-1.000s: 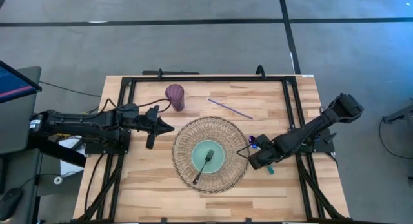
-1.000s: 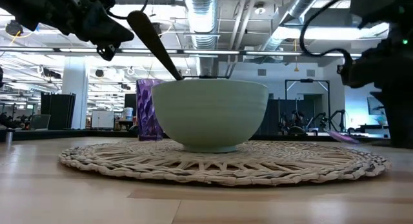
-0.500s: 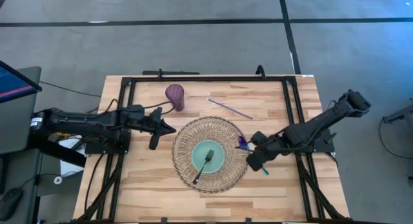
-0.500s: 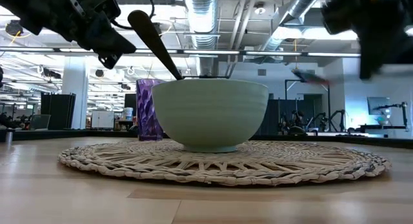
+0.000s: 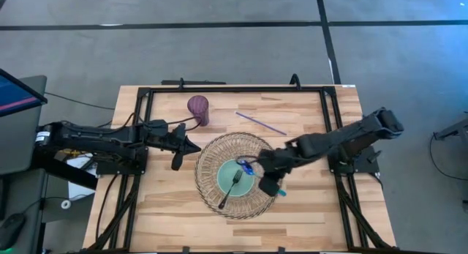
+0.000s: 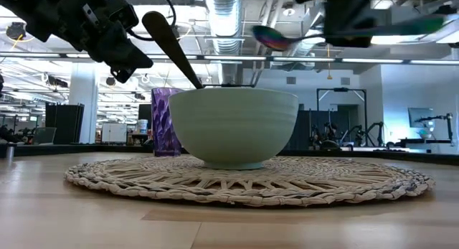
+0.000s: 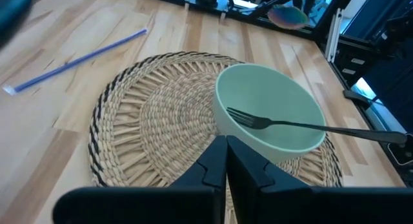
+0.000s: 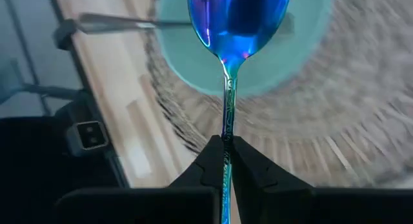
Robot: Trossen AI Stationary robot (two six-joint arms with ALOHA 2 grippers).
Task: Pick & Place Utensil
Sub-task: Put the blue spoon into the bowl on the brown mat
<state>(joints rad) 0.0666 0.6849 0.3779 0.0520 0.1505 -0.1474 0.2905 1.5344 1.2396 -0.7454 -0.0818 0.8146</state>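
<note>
Iridescent spoon [image 8: 237,17]: blue-violet metal, which you see clamped by its handle in the right gripper [image 8: 225,148]; its bowl hangs over the pale green bowl's [image 5: 238,178] right rim in the high view, and in the low view it [image 6: 271,37] sits raised above the rim, clear of it.
Right gripper [image 5: 268,179]: you find it over the right part of the woven mat [image 5: 212,155], fingers pinched tight on the spoon's stem, arm reaching in from the table's right edge.
Left gripper [image 5: 178,147]: it hovers just left of the mat, off the table surface; your left wrist view shows the two fingertips pressed together with nothing between them.
Pale green bowl [image 7: 271,114]: it stands at the centre of the round mat.
Fork [image 5: 232,187]: it lies in the bowl with tines down inside and handle leaning out over the near-left rim; in the low view the handle [image 6: 170,44] rises up to the left.
Woven mat [image 6: 237,179]: round, straw-coloured with a dark edge band, flat on the wooden table [image 5: 307,210].
Purple cup [image 5: 198,108]: upright, behind the mat toward the table's far side, well apart from both grippers.
Straw [image 5: 260,123]: thin, lilac, lying flat on the wood behind the mat to the right of the cup, touching nothing you can make out.
</note>
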